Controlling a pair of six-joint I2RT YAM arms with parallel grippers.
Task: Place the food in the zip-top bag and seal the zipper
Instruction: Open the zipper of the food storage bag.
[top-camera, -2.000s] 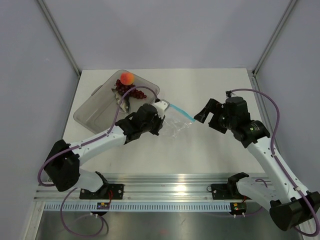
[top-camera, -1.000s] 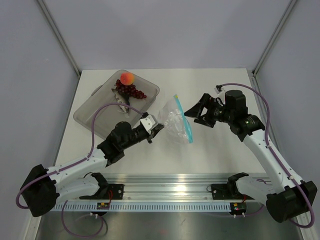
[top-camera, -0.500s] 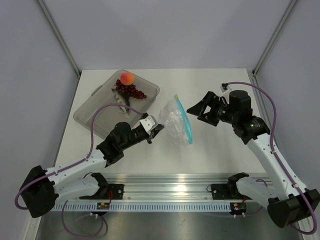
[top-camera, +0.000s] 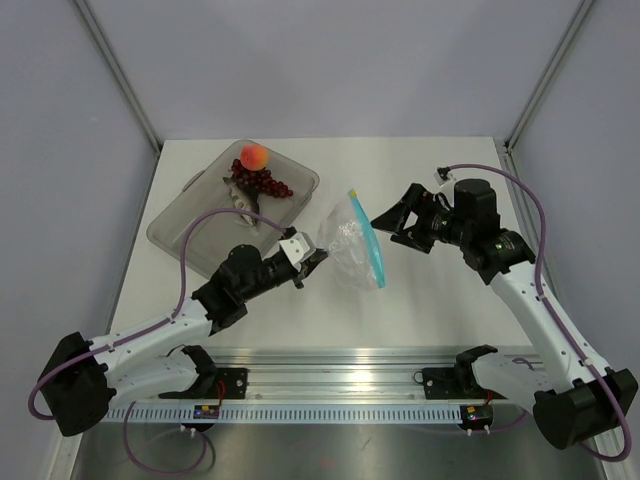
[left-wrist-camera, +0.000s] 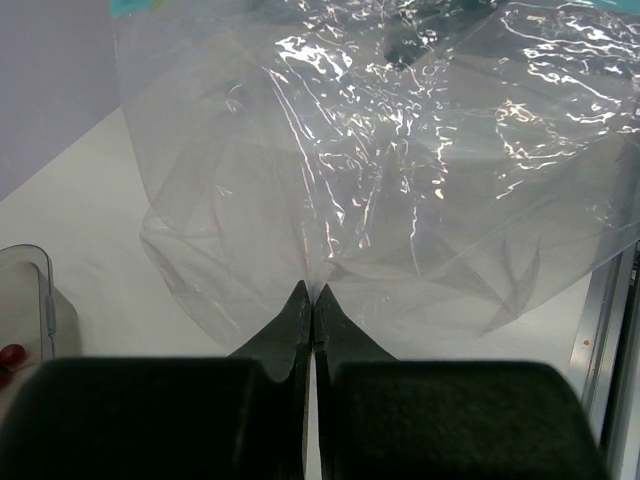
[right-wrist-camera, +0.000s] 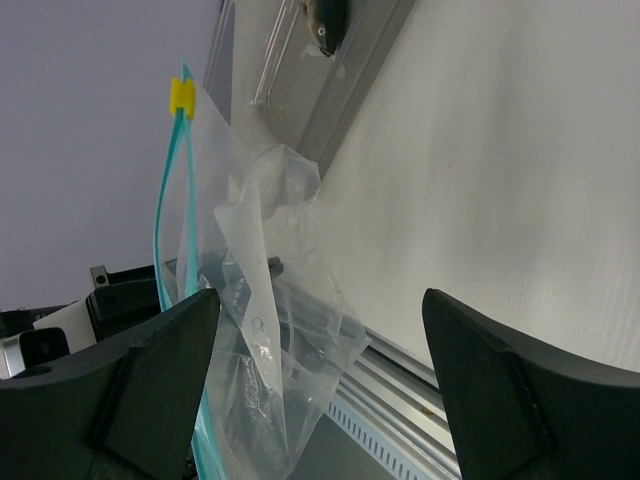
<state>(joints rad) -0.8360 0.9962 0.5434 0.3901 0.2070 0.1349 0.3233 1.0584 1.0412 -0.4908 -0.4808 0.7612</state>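
Fingers (left-wrist-camera: 287, 328) of left gripper (top-camera: 316, 256) are pinching the zip-top bag (top-camera: 346, 236) by its closed end | right gripper (top-camera: 386, 227) is hovering spread beside the zipper (top-camera: 366, 240) | peach (top-camera: 253, 156) and grapes (top-camera: 263, 182) are lying in tray (top-camera: 175, 228); nothing bagged, nothing sealed.

Crinkly clear bag (top-camera: 347, 240) upright, peach (top-camera: 253, 156) beside grapes (top-camera: 263, 182) in tray (top-camera: 180, 228)

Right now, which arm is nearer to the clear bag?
Left. The left jaws are shut on the bag, on the side away from the blue strip. The right jaws stand open just beside that strip, gripping nothing.
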